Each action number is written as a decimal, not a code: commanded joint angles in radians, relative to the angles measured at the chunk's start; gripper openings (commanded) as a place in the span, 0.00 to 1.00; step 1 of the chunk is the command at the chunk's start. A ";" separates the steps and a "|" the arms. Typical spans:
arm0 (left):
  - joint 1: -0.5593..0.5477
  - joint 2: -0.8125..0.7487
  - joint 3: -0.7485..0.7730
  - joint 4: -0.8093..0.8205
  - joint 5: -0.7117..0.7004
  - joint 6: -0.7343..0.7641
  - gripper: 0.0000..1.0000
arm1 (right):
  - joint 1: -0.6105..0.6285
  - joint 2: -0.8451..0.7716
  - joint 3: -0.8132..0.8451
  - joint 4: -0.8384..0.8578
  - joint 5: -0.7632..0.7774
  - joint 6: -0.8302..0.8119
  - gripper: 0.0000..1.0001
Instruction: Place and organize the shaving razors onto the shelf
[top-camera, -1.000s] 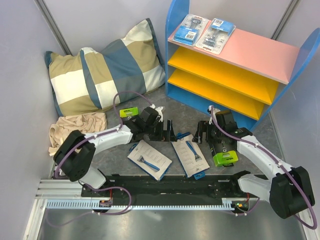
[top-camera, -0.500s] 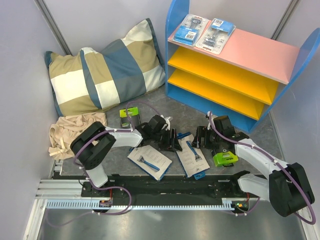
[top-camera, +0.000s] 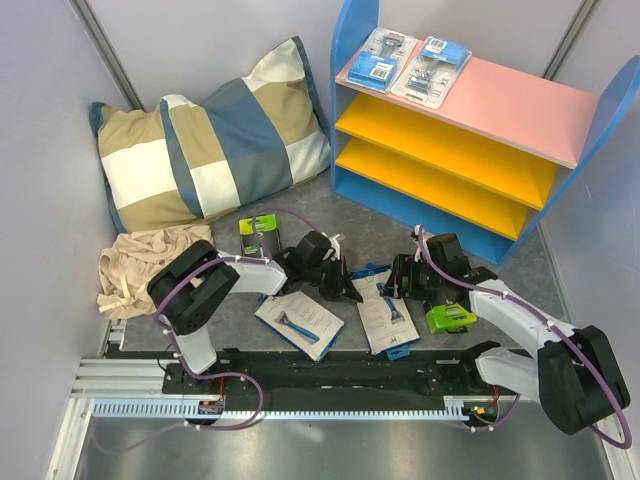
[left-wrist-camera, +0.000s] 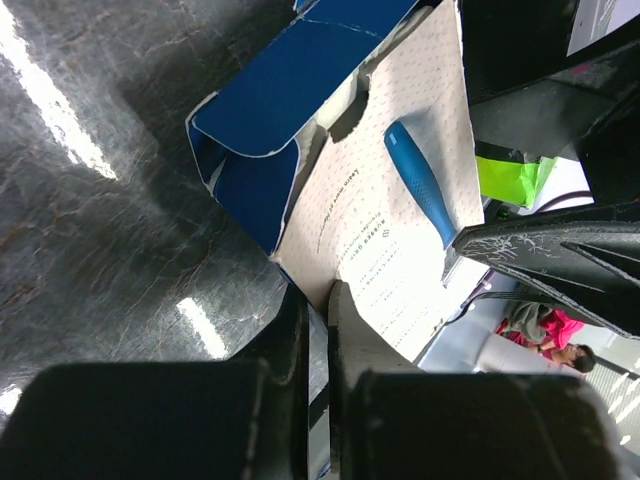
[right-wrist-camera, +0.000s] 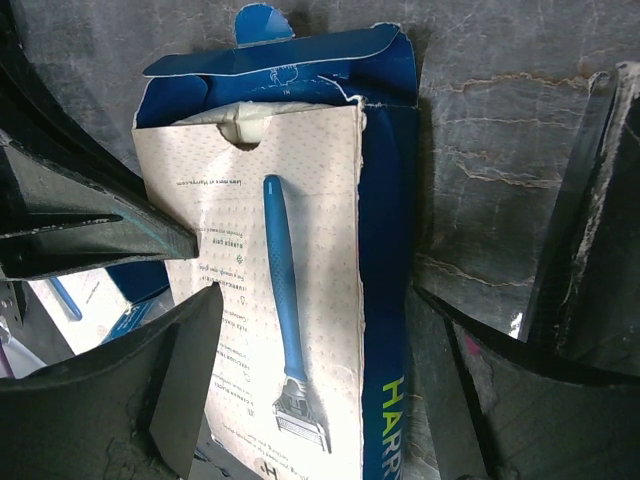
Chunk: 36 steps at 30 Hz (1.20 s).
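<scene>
A flat white razor box with a blue razor pictured on it lies between both grippers, its blue end flap open. My left gripper is shut on the thin edge of this box. My right gripper is open, with one finger over the face of the same box and the other past its right edge. A second white box lies to the left. One black-and-lime box lies behind the left arm, and another sits under the right arm. Two blister packs lie on the shelf's pink top board.
A checked pillow leans in the back left corner, with a beige cloth in front of it. The shelf's blue side panels stand at the back right. Its two yellow boards hold nothing. A black rail runs along the near edge.
My left gripper moved right to the white box and shut on its edge. My right gripper shifted slightly toward the near edge over the same box, its jaws a little narrower.
</scene>
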 joint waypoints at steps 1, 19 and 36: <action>-0.010 -0.001 0.018 0.037 -0.028 0.039 0.02 | 0.007 -0.023 0.005 0.028 -0.027 0.017 0.81; 0.237 -0.234 0.036 -0.059 0.074 0.157 0.02 | 0.005 -0.123 0.107 -0.027 0.025 0.031 0.84; 0.348 -0.354 0.058 -0.088 0.133 0.157 0.02 | 0.004 -0.135 -0.007 0.235 -0.214 0.152 0.86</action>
